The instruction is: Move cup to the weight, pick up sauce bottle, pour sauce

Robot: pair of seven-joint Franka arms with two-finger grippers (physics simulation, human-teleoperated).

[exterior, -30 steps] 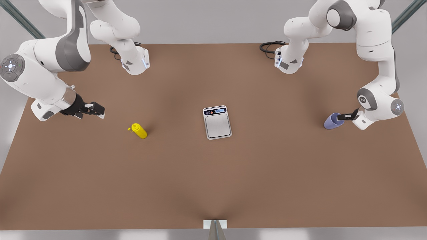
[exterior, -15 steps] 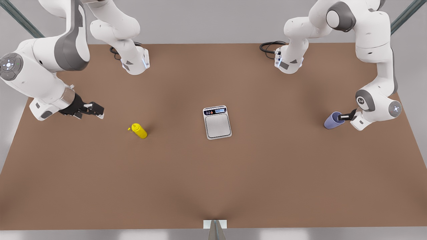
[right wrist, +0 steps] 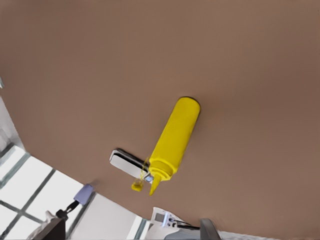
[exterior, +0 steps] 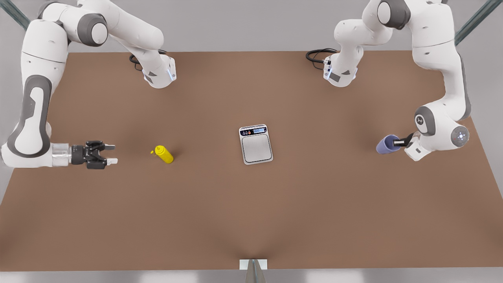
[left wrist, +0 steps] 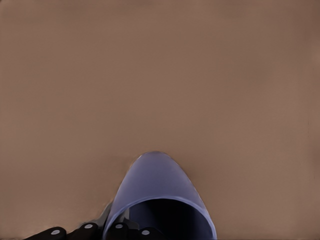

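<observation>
The lavender-blue cup is at the front view's right, tilted, with my left gripper shut on its rim. The left wrist view looks into the cup from just behind its mouth. The weight, a silver scale with a dark display strip, lies flat at the table's middle, well apart from the cup. The yellow sauce bottle stands at the front view's left. My right gripper is open and level, pointing at the bottle from a short way off. The right wrist view shows the sauce bottle with the weight behind it.
Both arm bases stand at the table's back edge, each with a black cable beside it. A small white bracket sits at the middle of the front edge. Bare brown tabletop lies between the cup and the scale.
My right arm has swung round, bringing its gripper down and toward the front edge, level with the bottle. My left gripper has shifted the cup slightly toward the scale.
</observation>
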